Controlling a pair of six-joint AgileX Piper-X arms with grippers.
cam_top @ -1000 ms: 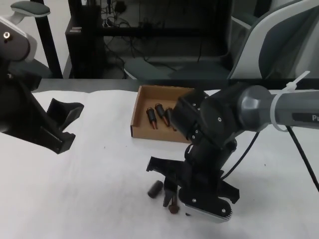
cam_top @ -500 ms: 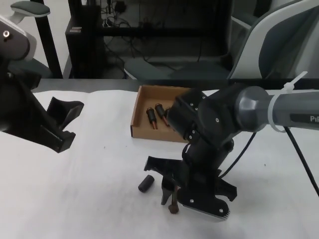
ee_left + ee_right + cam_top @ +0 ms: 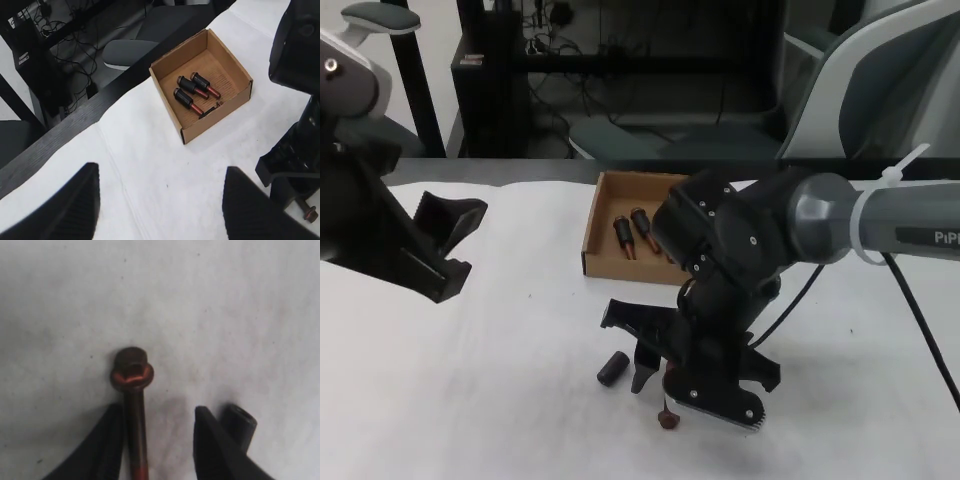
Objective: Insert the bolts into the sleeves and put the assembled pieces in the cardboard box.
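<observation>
A rust-coloured bolt (image 3: 133, 390) lies on the white cloth between the fingers of my right gripper (image 3: 158, 412), close against one finger and clear of the other. That gripper is open and stands low over the cloth (image 3: 655, 385). A black sleeve (image 3: 240, 421) lies just outside the other finger, also seen on the cloth (image 3: 612, 369) beside the bolt (image 3: 668, 418). The cardboard box (image 3: 235, 100) holds four assembled pieces (image 3: 192, 91). My left gripper (image 3: 455, 250) hangs open at the far left with nothing in it, its fingers (image 3: 75, 210) wide apart.
The box (image 3: 603, 262) sits at the back of the cloth, just beyond the right arm (image 3: 760, 240). A white cloth (image 3: 500, 400) covers the bench between the two arms. Dark furniture and cables stand behind the bench's far edge.
The right gripper has shifted left and turned a little. The sleeve rolled left, away from the bolt. The bolt stays near the same spot. The left arm has not moved.
</observation>
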